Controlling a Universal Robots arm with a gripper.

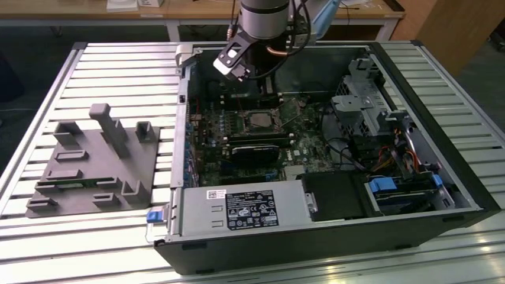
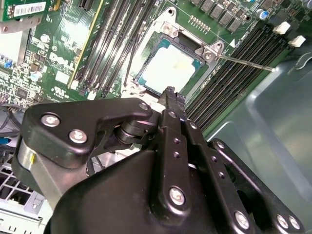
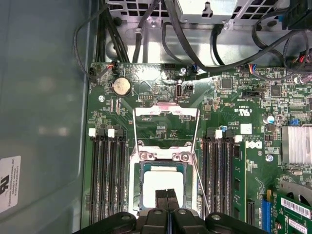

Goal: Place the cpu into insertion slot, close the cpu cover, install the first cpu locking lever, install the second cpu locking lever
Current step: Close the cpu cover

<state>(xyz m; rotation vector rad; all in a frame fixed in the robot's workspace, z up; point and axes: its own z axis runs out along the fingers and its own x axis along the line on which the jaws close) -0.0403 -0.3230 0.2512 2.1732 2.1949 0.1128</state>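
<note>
A slatted metal table fills a workshop room, with a pale wooden desk standing beyond its far edge. On the exterior view's left of the table rests a grey fixture plate with upright pegs. To its right an open black computer case lies on its side, with the green motherboard facing up inside.

The cpu sits in its socket near the middle of the board, dull silver top upward, between banks of black memory slots. The cpu cover, a thin metal frame, is swung open on the right side of the socket in the exterior view, clear of the chip. A thin wire locking lever stands loose beside the socket, not latched down.

The robot arm reaches down from the far side of the table. Its black gripper hangs above the board, apart from it, a little to the far left of the socket in the exterior view. In both wrist views the fingertips are pressed together with nothing between them, and they point at the edge of the cpu.
</note>
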